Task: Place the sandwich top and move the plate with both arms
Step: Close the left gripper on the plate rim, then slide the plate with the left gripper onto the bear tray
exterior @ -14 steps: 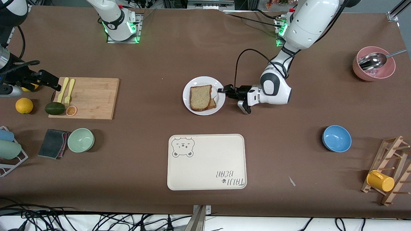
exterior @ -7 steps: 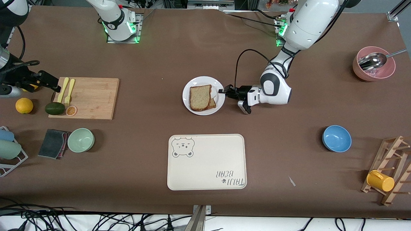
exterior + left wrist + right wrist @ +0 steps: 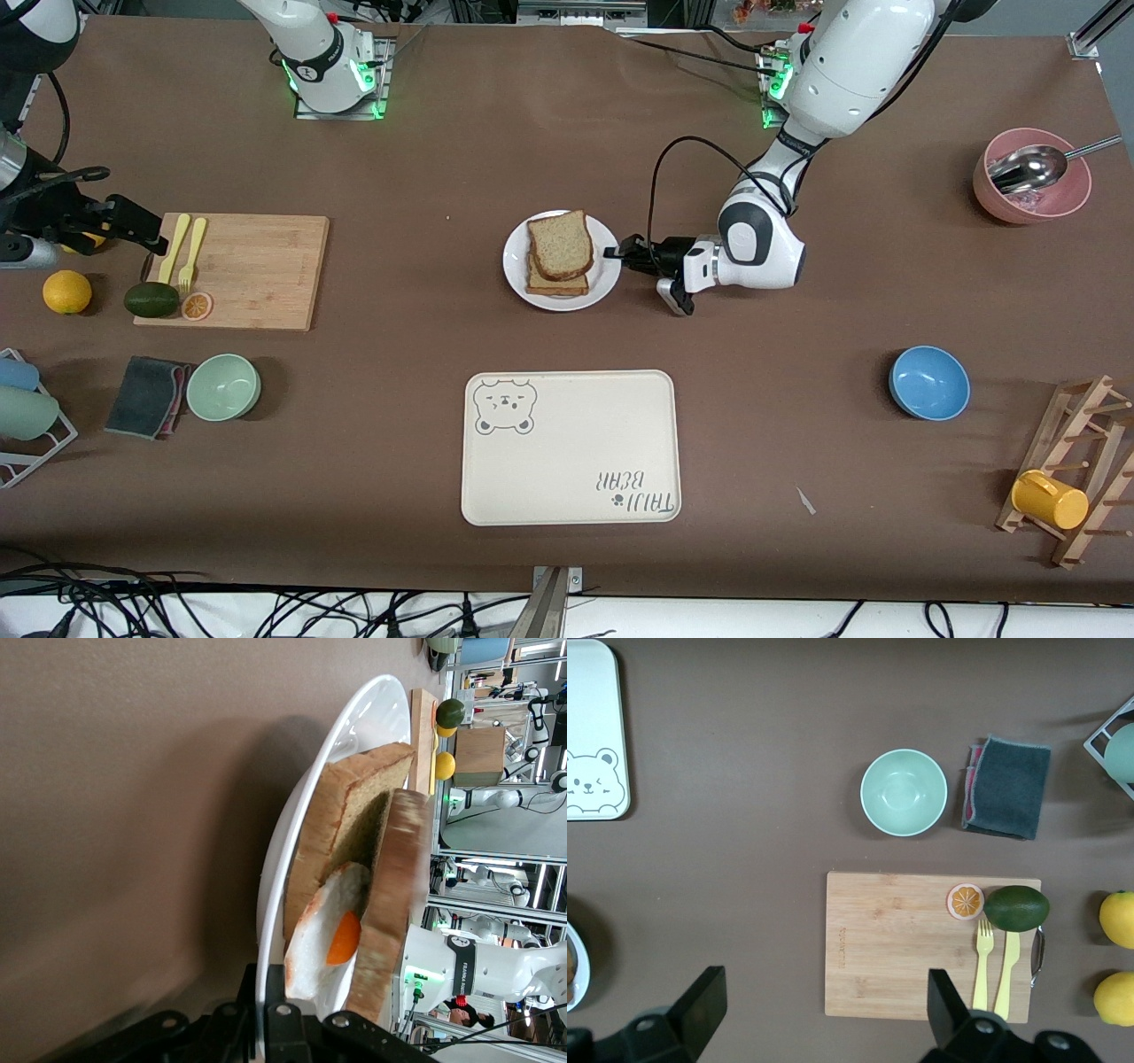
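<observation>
The white plate point(image 3: 603, 276) sits mid-table, farther from the front camera than the tray. On it the sandwich top point(image 3: 561, 244), pale speckled bread, lies skewed over a darker slice point(image 3: 556, 285) and reaches the rim toward the arm bases. The left wrist view shows the sandwich top point(image 3: 399, 904), a fried egg point(image 3: 323, 939) under it, the lower slice point(image 3: 341, 824) and the plate point(image 3: 354, 726). My left gripper point(image 3: 613, 252) is shut on the plate's rim at the left arm's side, as its own view shows point(image 3: 270, 1014). My right gripper point(image 3: 124, 220) hangs open over the cutting board's end point(image 3: 824, 992).
A cream bear tray point(image 3: 571, 447) lies nearer the front camera than the plate. Toward the right arm's end are a cutting board point(image 3: 239, 270) with a fork and a knife, an avocado, a green bowl point(image 3: 223, 386) and a grey cloth. A blue bowl point(image 3: 928, 382), pink bowl point(image 3: 1032, 188) and cup rack point(image 3: 1076, 470) stand toward the left arm's end.
My left gripper has shut on the plate's rim. The top slice has slid and turned toward the arm bases, uncovering the lower slice. The right arm has barely moved.
</observation>
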Controlling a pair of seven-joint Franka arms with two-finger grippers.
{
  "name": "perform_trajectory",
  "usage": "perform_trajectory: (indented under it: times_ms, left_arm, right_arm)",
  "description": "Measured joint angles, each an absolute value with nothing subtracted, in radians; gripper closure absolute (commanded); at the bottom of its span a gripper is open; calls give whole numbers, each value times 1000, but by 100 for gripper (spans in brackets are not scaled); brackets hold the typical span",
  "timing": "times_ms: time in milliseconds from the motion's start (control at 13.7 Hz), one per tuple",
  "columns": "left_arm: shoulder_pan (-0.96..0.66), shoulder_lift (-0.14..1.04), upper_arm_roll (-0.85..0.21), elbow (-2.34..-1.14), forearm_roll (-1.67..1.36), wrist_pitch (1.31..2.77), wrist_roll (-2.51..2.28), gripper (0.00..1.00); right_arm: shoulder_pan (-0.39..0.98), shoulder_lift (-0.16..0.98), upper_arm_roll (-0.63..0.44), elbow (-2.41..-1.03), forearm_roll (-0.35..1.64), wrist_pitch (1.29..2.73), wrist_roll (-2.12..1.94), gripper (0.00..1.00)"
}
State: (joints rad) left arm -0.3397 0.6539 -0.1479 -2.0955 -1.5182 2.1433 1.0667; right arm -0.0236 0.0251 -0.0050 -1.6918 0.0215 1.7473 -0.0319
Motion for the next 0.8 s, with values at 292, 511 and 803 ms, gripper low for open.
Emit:
perform_trajectory:
  times_ms: [292,511,803]
  left_arm:
    - [-337,654,-146,-2093,-1518,2143,1064,100]
    - [-336,653,-141,-2085,-1518,2147,1037,100]
    - [-335,650,-130,-2063,-1514,2150,999,100]
  right_arm:
    - [-24,25,-5,-1692,22,1747,-32,0]
    - [-24,25,-5,-1692,22,1747,-32,0]
    - [-24,25,-5,-1692,22,1747,-32,0]
